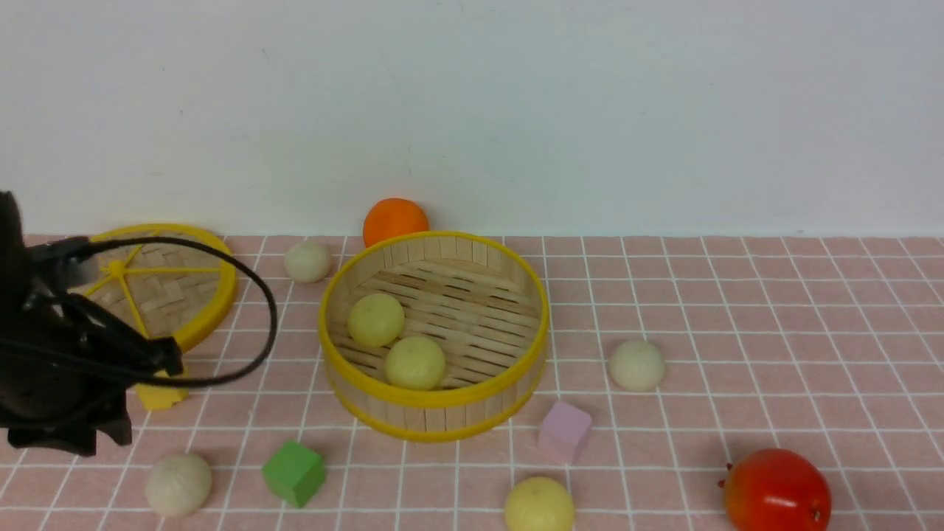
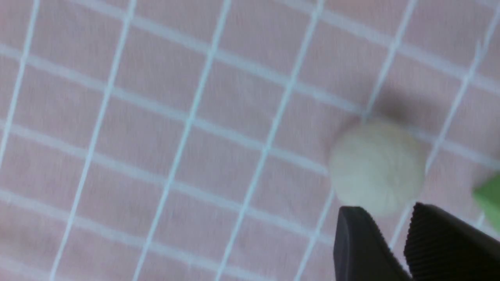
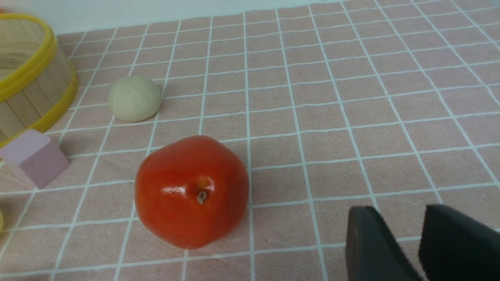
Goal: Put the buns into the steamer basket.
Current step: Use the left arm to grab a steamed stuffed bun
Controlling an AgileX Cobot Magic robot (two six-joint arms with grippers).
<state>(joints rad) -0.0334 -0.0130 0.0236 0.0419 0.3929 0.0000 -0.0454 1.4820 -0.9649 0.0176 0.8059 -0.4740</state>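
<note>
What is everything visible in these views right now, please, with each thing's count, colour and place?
Round bamboo-slat steamer basket with yellow rims: one, centre of cloth.
Pale yellow round buns: three; two inside the basket, one on the cloth in front.
Off-white round buns: three, on the cloth; back left, right of basket, front left.
Flat woven yellow-rimmed lid: one, back left.
Round orange fruit: one, behind the basket.
Glossy red fruit: one, front right.
Blocks: three; green front left, lilac before the basket, yellow partly behind the left arm.
Pink checked cloth: one, under everything.
Left gripper: black, by the front-left bun, open, empty.
Right gripper: black, near the red fruit, open, empty.
</note>
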